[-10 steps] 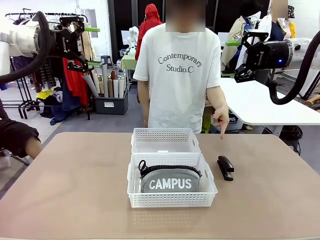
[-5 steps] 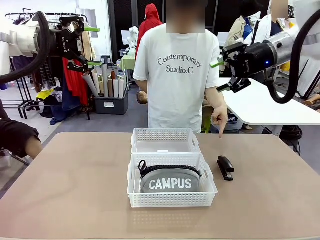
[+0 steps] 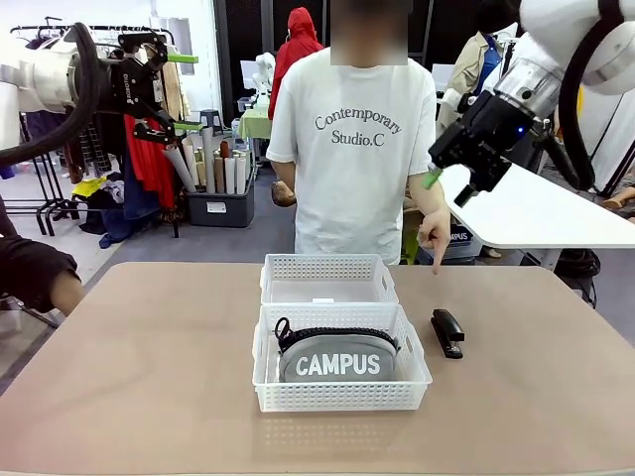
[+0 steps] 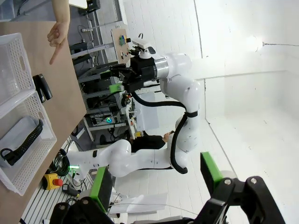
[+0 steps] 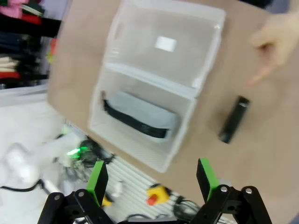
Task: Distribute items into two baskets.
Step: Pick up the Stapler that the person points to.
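Desk [image 3: 149, 377]: nothing on it has shifted in the last second.
Right gripper [image 3: 448, 186]: this is what moved. It has swung in from high on the far right and now tips downward above the desk's far right edge, jaws wide and empty. Its own camera already looks down on both baskets and the stapler, blurred by the motion. You can read this as the start of a reach for the stapler.
Left gripper [image 3: 193, 92]: parked high off the desk's left side, jaws wide, nothing in them, same as before.
Near basket [image 3: 342, 397]: mid-desk toward the near edge, holding the pouch, so that half of the job looks done.
Far basket [image 3: 327, 266]: touching the near one on its far side, no item in it, so it is probably where the stapler goes.
Pouch [image 3: 337, 362]: lying in the near basket, lettering toward you.
Hand [image 3: 437, 236]: the person's, finger pointing down toward the stapler, pose unchanged. Watch it, since it hangs close under the right gripper.
Stapler [image 3: 446, 333]: flat on the desk just right of the near basket, apart from it, untouched.
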`<state>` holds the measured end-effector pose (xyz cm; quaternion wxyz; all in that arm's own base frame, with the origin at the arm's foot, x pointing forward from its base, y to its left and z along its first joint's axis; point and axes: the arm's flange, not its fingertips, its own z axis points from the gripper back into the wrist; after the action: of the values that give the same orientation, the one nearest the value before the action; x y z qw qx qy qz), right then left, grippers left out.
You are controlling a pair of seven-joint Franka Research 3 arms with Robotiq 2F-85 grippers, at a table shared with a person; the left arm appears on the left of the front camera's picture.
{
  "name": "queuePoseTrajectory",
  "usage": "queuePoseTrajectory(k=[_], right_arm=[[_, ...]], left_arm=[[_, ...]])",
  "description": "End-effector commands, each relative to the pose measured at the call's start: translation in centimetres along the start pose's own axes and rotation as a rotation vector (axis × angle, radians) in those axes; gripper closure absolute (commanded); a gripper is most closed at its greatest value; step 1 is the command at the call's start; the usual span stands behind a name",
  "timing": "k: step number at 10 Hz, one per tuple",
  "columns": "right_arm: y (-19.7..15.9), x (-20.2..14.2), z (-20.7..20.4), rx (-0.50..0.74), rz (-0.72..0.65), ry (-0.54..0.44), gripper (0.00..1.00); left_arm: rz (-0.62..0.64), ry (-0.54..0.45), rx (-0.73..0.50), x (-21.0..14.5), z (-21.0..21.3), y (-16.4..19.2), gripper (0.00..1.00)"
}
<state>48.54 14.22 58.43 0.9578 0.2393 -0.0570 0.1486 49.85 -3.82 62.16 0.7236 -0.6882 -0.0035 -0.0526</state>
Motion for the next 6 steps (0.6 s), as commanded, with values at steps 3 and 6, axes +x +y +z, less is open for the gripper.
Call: queuePoseTrajectory(k=[3, 6], right_arm=[[-1.2, -1.8, -2.1, -0.36, -0.002, -0.008, 0.0], [-5.2, -3.7, -4.8, -0.397, -0.075, -0.103, 0.0]], left_arm=[[-0.003, -0.003, -0.001, -0.1, 0.1, -0.2, 0.0], [-0.003, -0.003, -0.001, -0.1, 0.1, -0.2, 0.0]])
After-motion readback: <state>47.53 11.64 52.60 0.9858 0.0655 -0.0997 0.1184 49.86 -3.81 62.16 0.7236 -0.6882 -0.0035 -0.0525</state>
